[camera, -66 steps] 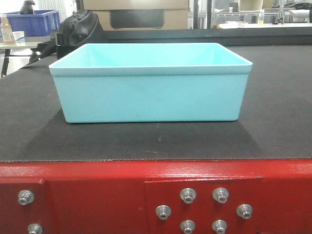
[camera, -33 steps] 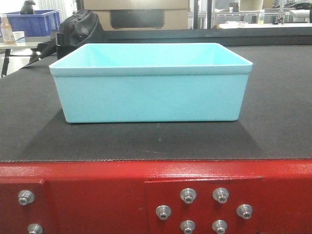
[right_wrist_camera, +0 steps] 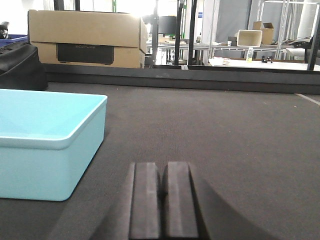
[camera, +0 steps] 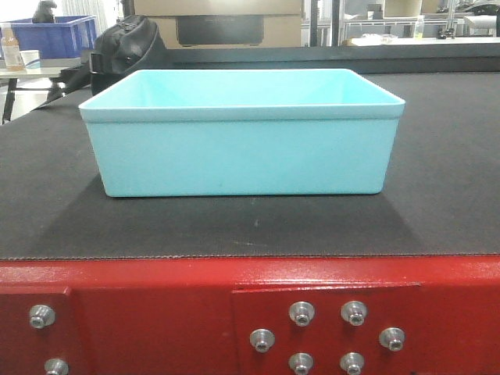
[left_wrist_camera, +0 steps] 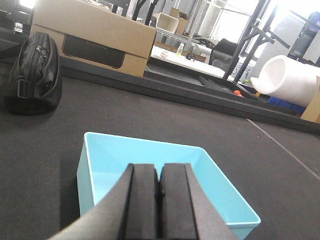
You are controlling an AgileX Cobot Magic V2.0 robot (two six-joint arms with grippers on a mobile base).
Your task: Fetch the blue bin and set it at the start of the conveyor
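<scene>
The pale turquoise rectangular plastic bin (camera: 241, 133) is sitting upright and empty on the wide matte black textured conveyor belt (camera: 437, 195), just behind the glossy red metal frame (camera: 156, 312) that is running along the belt's near edge at 6 o'clock in the front view. Silver bolts (camera: 301, 313) are showing on the face of that frame. The bin's long side is facing the camera, its rolled rim level and its walls tapering slightly toward the base.

In the left wrist view the left gripper (left_wrist_camera: 159, 197) is hanging above the bin (left_wrist_camera: 150, 165), its two dark foam pads pressed together with nothing between them, clenched on empty air and not touching the tub. A black fabric bag (left_wrist_camera: 32, 75) is lying on the belt at 10 o'clock from the bin, and a long brown cardboard box (left_wrist_camera: 95, 35) is standing beyond it at 12 o'clock.

In the right wrist view the right gripper (right_wrist_camera: 162, 200) is hovering low over the bare belt, its pads likewise closed against each other and gripping nothing. The bin (right_wrist_camera: 47, 145) is sitting at its 9 o'clock, apart from the fingers. A dark royal-blue storage bin (camera: 58, 35) is resting on a table far off at 11 o'clock in the front view.
</scene>
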